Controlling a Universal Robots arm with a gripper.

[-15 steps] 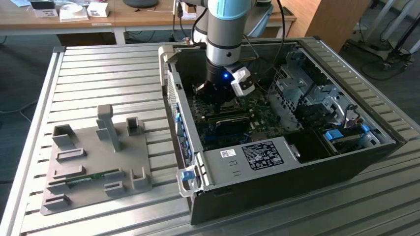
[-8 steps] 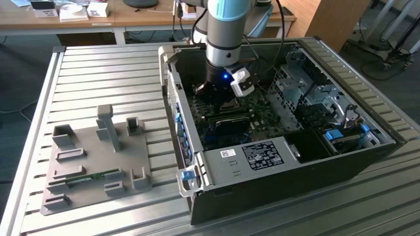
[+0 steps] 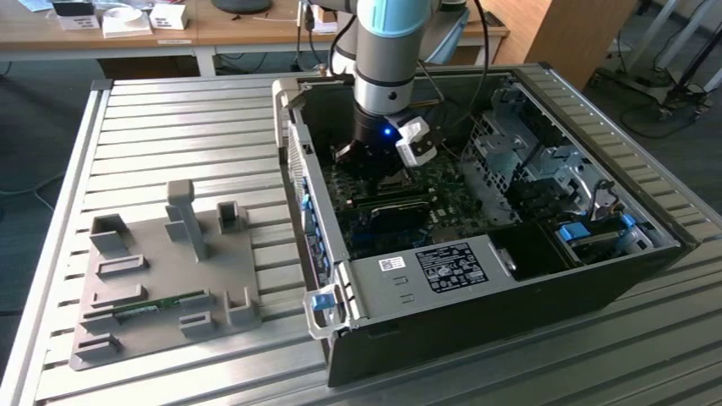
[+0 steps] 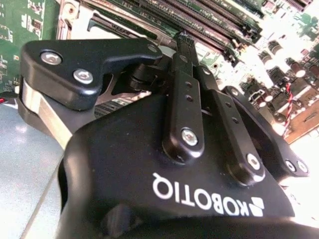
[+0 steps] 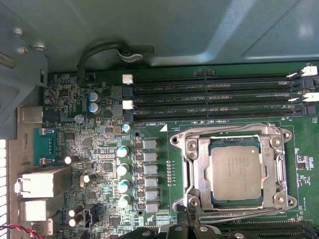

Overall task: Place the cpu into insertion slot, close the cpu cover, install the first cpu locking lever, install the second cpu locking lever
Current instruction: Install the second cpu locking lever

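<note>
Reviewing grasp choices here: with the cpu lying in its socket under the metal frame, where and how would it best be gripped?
As it lies, barely at all. The cpu sits flat in the insertion slot with the cpu cover closed around it, so only its metal top shows through the window. Its edges look covered; a pinch would probably need the cover raised first, then two opposite edges taken from straight above.

The arm is silver-grey with pale blue caps; its black gripper shows silver screws, perhaps steel.

Silver-grey cpu, silver cpu cover, green circuit board — black gripper, ribbed grey table.
</note>
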